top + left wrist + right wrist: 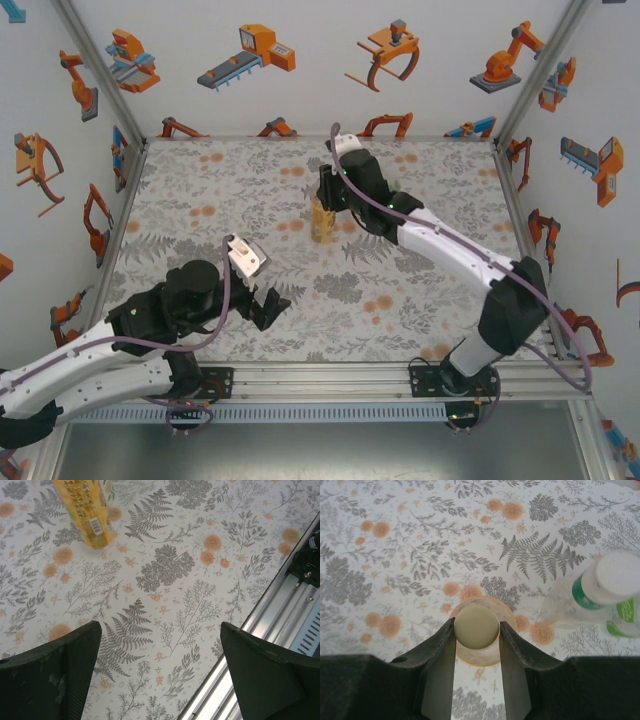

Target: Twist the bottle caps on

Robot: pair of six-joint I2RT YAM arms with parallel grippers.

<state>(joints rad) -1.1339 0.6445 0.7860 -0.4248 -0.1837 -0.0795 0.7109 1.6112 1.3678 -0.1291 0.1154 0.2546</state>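
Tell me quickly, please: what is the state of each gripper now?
Left gripper: open, holding nothing.
Right gripper: closed on the pale yellow cap.

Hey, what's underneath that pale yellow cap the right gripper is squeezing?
The orange-yellow bottle: its shoulder rings the pale yellow cap held by the right gripper. The cap hides the neck and threads.

Right end effector [476, 625] tight around pale cap [476, 626] atop orange bottle [479, 657], white-capped clear bottle [580, 595] nearby.

Left arm [100, 365], right arm [450, 245]: white link shells, black joint housings, lilac cable [332, 133] running outside each. Black base plates [440, 378], bolted. Fingers [50, 680] matte black, wedge-shaped.
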